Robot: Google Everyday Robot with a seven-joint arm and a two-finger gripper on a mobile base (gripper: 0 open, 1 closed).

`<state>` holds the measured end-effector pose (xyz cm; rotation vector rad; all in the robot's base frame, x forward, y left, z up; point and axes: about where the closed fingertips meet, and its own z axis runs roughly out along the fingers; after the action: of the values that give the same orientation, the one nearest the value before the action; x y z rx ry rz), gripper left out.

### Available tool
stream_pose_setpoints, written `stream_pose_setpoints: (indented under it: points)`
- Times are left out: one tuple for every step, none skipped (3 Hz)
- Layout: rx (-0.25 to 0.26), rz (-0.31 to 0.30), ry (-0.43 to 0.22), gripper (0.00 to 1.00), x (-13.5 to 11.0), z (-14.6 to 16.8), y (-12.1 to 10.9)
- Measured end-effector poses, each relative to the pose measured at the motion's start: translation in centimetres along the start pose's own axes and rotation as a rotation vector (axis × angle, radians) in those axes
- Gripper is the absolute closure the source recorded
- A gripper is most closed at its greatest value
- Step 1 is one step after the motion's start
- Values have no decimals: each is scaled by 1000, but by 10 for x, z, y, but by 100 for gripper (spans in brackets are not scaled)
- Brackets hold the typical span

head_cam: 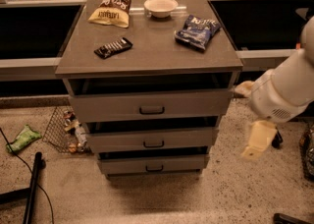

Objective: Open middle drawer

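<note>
Our tool (258,139) hangs low, right of the counter (152,51) and well apart from it; it is released, not clenched. The middle drawer (122,140), 2nd of 3, sits between the top drawer (108,106) and bottom drawer (122,164).

speckled floor (235,193), grey cabinet (157,51) w/ wire basket (59,127) at left; pincer (252,149) low rt of cabinet

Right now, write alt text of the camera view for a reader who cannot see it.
A grey three-drawer cabinet seen from above, with the robot's gripper hanging at its right, level with the middle drawer and not touching it. On top lie a bowl, a brown snack bag, a blue snack bag and a candy bar.
</note>
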<state>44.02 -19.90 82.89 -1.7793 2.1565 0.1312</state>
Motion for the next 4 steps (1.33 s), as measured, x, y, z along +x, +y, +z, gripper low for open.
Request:
stream_pose_setpoints:
  points:
    - [-76,-47,-65,0,2,86,2]
    - [-154,-78,-118,0,-5,161,-5]
    - [-185,-66,-125,0,-1,178,-1]
    - [-186,-66,-124,0,-1,179,-1]
